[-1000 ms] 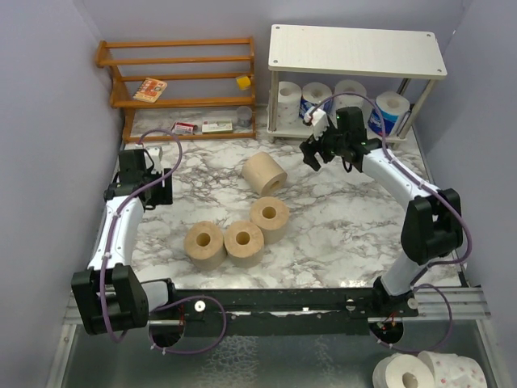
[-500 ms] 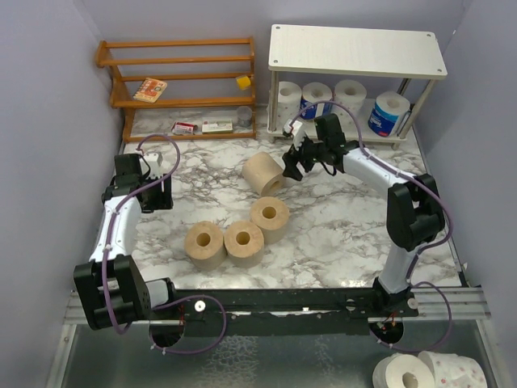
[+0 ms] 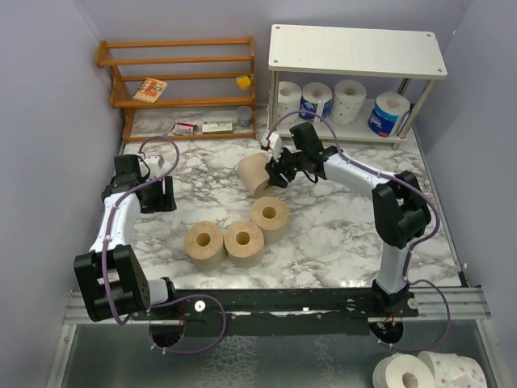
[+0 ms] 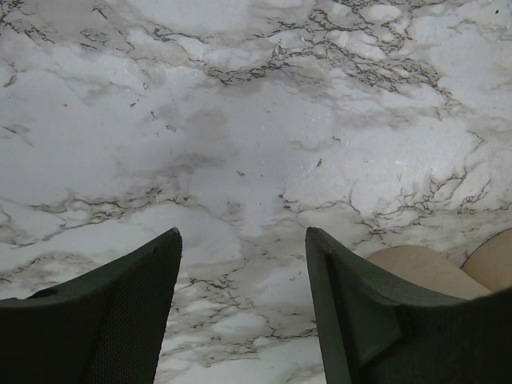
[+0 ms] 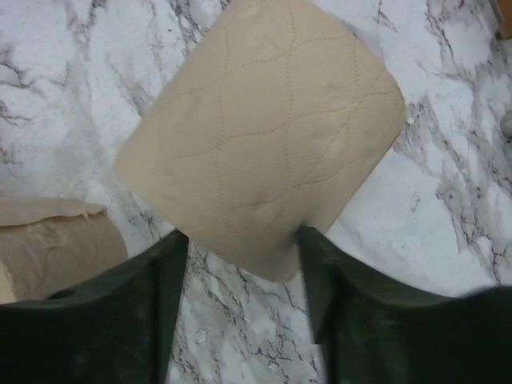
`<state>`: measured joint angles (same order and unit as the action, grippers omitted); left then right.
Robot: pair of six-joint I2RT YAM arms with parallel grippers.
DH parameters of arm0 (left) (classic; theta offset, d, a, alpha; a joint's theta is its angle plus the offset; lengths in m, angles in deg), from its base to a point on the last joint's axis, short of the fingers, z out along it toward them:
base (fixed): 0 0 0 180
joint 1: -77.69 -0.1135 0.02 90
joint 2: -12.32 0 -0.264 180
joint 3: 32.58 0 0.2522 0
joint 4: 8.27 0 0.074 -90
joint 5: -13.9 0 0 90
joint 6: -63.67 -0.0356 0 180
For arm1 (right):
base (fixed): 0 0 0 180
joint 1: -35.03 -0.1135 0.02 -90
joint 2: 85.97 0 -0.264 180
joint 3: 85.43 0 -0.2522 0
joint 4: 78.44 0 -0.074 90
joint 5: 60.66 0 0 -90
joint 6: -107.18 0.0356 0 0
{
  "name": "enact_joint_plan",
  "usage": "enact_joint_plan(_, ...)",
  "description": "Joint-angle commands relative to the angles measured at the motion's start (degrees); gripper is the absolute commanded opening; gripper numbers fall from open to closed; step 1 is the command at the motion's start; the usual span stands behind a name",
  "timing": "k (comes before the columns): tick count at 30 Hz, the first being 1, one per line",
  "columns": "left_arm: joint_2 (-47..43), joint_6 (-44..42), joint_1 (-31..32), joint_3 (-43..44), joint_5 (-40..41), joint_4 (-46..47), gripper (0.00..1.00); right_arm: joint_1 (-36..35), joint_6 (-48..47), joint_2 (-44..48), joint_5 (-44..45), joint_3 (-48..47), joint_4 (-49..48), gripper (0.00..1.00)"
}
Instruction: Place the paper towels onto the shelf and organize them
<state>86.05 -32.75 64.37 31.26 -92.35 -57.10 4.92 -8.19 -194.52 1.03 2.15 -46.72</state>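
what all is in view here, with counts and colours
shelf: one, white boards, silver legs, far right
tan rolls: four, tan-brown, on the marble table, one apart
white rolls: two, white, shelf's lower tier
blue-and-white rolls: two, blue-and-white, shelf's lower tier
wooden rack: one, orange-brown, far left, small items on it
spare rolls: two, white, beyond the table's near right corner
left end effector: one, black, open over marble
right end effector: one, black, open at the lone roll

top external: high behind arm bases, angled down, whole surface (image 3: 339,218) in frame | left wrist: close, facing down past own jaws at marble | right wrist: close above tan roll (image 5: 264,136), shared with top view
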Motion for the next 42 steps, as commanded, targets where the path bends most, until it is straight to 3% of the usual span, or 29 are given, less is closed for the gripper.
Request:
enact_joint_plan(1, -0.45, -1.12, -0.75, 0.53, -2.86, -0.26, 0.65, -1.05, 0.19, -3.52, 2.48, -4.02, -0.18, 0.39)
enact_joint_plan(4, -0.65, -1.14, -0.74, 0.5, -3.2, -0.09, 0.65, -1.26, 0.24, -6.65, 3.62, -7.5, 3.31, 0.04)
enact_joint_plan(5, -0.48, -1.14, -0.74, 0.51, -3.19, -0.1, 0.65, -1.27, 0.28, -7.42, 4.43, -8.23, 4.17, 0.02)
enact_joint_plan(13, 0.66, -1.07, -0.87, 0.68, -3.31, -0.33, 0.65, -1.26, 3.97, -2.14, 6.36, -1.31, -1.74, 0.01)
enact_joint_plan(19, 1.03, -1.13, -1.02, 0.78, -3.04, -0.4, 0.65, -1.23, 18.3, 3.15, 13.94, -10.21, 7.84, 0.01)
enact_joint_plan(23, 1.47, -1.07, -1.14, 0.89, -3.04, -0.42, 0.64, -0.92, 21.68, 6.0, 1.78, -14.11, 17.68, 0.01)
enact_joint_plan(25, 1.54, -1.05, -1.14, 0.99, -2.74, -0.53, 0.64, 1.83, 24.31, 7.83, -10.74, -13.19, 18.94, 0.01)
enact_joint_plan(28, 1.26, -1.01, -1.1, 1.03, -2.58, -0.47, 0.64, 10.97, 41.18, 11.53, -29.74, -5.16, 7.7, 0.01)
enact_joint_plan(31, 1.24, -1.07, -1.09, 1.04, -2.71, -0.46, 0.64, 18.09, 56.54, 12.47, -38.63, -1.92, -1.17, 0.01)
enact_joint_plan(35, 1.65, -1.12, -1.12, 1.06, -2.65, -0.59, 0.63, 18.64, 50.62, 12.63, -41.5, -7.3, 5.5, 0.01)
enact_joint_plan(42, 2.11, -1.09, -1.19, 1.11, -2.44, -0.7, 0.63, 20.34, 46.96, 10.55, -38.76, -9.14, 19.98, 0.01)
